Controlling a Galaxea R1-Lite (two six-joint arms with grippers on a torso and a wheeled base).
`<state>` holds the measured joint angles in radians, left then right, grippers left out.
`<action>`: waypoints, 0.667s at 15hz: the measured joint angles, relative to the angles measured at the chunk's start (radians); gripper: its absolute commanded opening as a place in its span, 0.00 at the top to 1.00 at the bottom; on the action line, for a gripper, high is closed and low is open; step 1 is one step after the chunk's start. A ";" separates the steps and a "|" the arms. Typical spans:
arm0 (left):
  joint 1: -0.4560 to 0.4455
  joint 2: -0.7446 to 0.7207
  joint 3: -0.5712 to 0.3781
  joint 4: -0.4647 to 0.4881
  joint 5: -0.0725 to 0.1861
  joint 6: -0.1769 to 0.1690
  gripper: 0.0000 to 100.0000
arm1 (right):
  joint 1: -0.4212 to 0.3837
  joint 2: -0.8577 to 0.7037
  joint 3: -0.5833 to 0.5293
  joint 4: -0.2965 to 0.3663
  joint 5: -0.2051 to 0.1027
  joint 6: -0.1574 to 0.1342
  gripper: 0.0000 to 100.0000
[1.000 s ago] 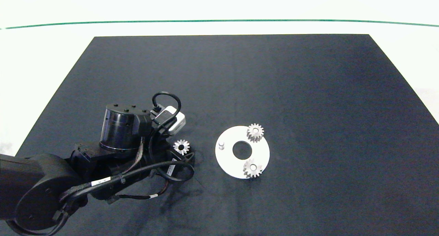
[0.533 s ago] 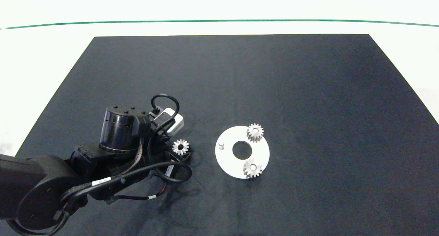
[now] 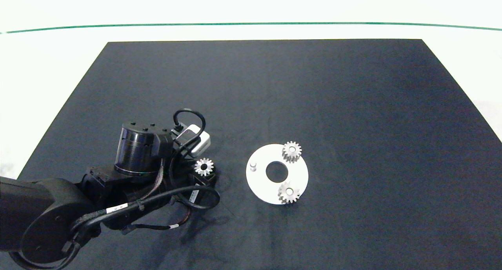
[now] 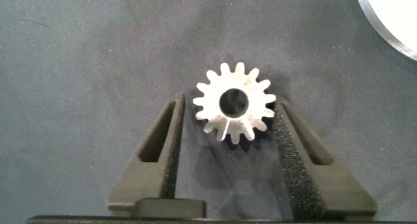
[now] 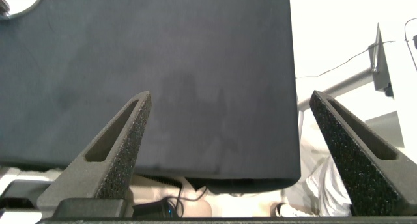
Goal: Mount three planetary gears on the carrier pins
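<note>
Loose gear (image 3: 204, 166) slightly farther left.

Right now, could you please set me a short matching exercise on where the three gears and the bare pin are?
Things:
1. far gear
2. near gear
3. loose gear
4. bare pin

Places:
A. between the left gripper's fingers, on the dark mat
B. on the white disc's near edge
C. on the disc's left side, nothing on it
D. on the disc's far edge

Pairs: 1-D, 2-B, 3-A, 4-C
</note>
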<state>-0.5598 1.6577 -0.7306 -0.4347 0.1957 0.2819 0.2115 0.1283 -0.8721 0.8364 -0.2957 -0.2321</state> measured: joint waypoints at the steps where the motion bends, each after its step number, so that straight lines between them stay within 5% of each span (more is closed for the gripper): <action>1: 0.000 0.000 0.001 0.000 0.000 0.000 0.57 | 0.001 0.001 0.012 0.000 0.000 0.000 0.00; 10: 0.001 -0.004 0.001 0.003 0.001 0.002 0.75 | 0.004 0.004 0.082 -0.001 0.001 0.006 0.00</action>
<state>-0.5585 1.6534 -0.7298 -0.4315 0.1966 0.2838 0.2160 0.1321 -0.7902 0.8355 -0.2943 -0.2260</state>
